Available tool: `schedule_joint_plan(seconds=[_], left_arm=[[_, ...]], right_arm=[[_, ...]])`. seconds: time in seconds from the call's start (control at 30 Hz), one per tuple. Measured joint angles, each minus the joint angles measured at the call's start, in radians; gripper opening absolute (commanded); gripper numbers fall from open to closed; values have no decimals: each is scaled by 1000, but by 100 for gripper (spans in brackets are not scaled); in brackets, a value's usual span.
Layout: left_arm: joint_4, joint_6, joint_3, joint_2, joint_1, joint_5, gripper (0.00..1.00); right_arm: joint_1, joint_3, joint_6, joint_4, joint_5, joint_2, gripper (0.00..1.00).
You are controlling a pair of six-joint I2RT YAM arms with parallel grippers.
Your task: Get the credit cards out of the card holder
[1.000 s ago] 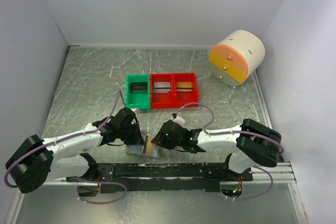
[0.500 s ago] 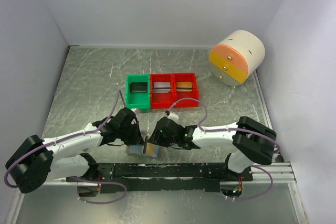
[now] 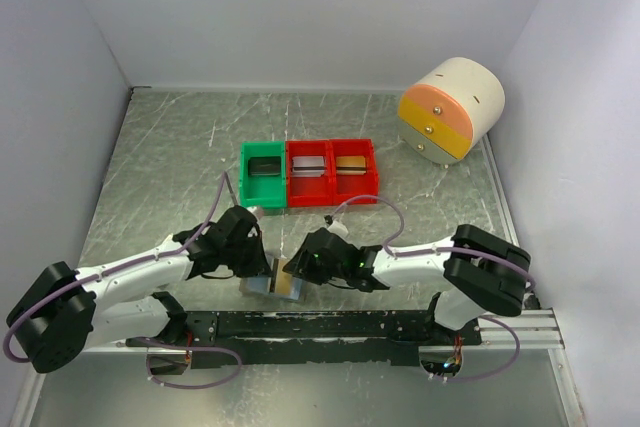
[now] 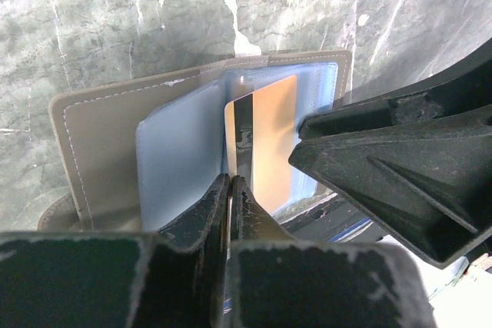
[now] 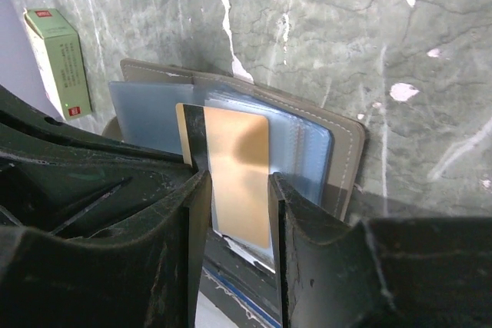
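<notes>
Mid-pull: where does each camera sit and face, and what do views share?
Top external: above, behind the robot, looking down on the table; left gripper and right gripper meet at the card holder.
Left wrist: looks down past its shut fingers at the open card holder.
Right wrist: looks down between its parted fingers at the credit card.
Shared: all three show card holder and credit card.

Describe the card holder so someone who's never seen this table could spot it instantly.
Find the black rail along the near edge. Just beyond it, near its middle, lies the card holder, open. Unlike the red and green bins farther back, it is a thin grey case with pale blue pockets and an orange card showing.
</notes>
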Motion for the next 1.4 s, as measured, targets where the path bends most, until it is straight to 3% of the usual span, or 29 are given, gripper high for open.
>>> schedule_joint_plan(seconds=[0.23,0.4,0.83,1.4], left_arm=[[-6,1,0,-1,0,-1,30],[6,-9,-2,-1,0,14,31],[39,-73,-60,-14,3,25,11],[5,-81,-52,-83,1,-3,8]], right_arm=[[0,16,3,39,-18,39,37],[0,16,4,46,-19,43,37],[-3,-21,27,110,-29,42,37],[-1,79,-46,-54,-30,49,39]])
